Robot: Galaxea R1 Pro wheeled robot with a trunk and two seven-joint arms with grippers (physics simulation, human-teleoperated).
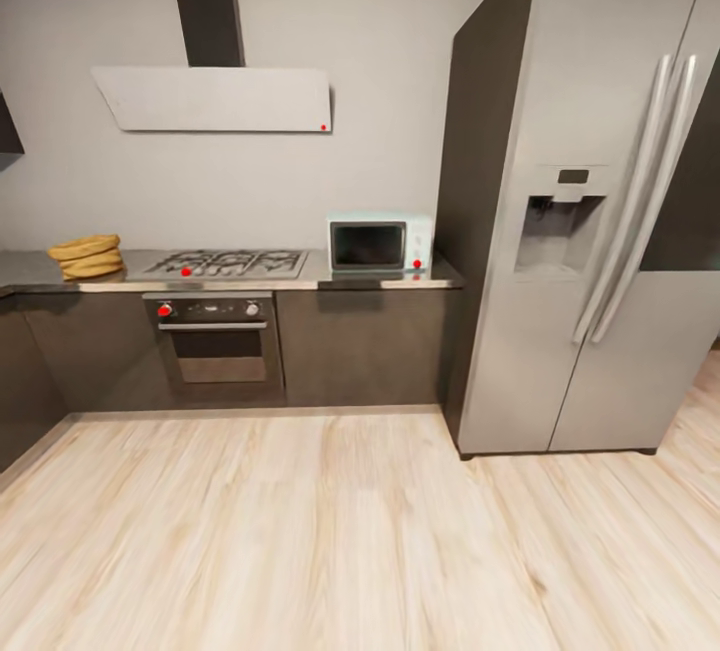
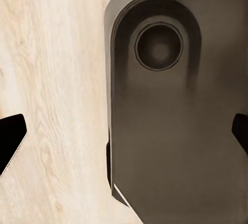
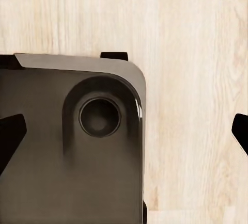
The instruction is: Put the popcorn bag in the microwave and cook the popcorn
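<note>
Mustard-yellow popcorn bag [image 1: 86, 257] sits far left on the counter [image 1: 380, 281], microwave [image 1: 380, 244] far right; fingers of both grippers apart and empty, I must drive closer.

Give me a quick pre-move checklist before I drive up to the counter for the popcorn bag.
1. Popcorn bag located, at the countertop's far left end: ok.
2. Microwave located, beside the refrigerator: ok.
3. Microwave door open for loading: not ok, it looks shut.
4. Floor path to the counter free: ok.
5. Left pincer open, holding nothing: ok.
6. Right pincer open, holding nothing: ok.
</note>
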